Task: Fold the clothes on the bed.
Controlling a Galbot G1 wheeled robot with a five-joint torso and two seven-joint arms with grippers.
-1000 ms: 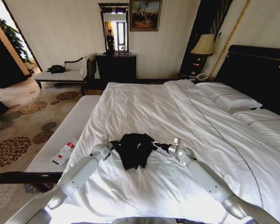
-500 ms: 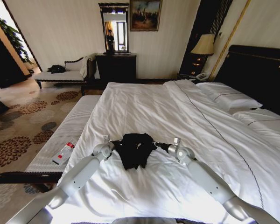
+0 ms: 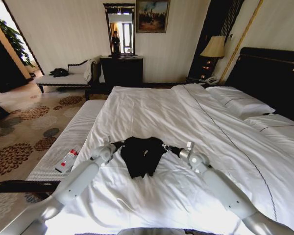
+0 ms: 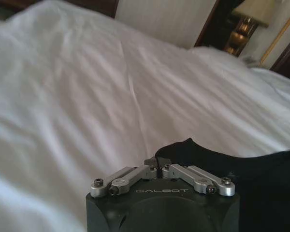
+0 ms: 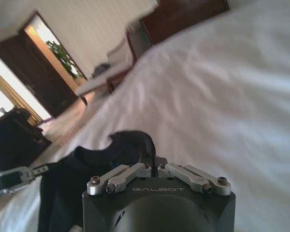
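The clothes, a black T-shirt [image 3: 141, 154], lie bunched on the white bed [image 3: 186, 122] near its foot. My left gripper [image 3: 119, 145] is shut on the shirt's left edge, and my right gripper [image 3: 164, 147] is shut on its right edge. Between them the cloth is held up a little and hangs down toward me. In the left wrist view the shut left gripper [image 4: 157, 162] pinches black cloth [image 4: 261, 169]. The right gripper [image 5: 152, 159] in its own wrist view grips a fold of the shirt [image 5: 82, 169], with the left gripper [image 5: 12, 178] farther off.
A white upholstered bench [image 3: 68, 142] runs along the bed's left side with a bottle [image 3: 67, 160] lying on it. Pillows [image 3: 240, 105] and the dark headboard [image 3: 269, 78] are at the right. Patterned carpet [image 3: 24, 132] lies to the left.
Both grippers have moved up with the shirt, lifting its top edge.
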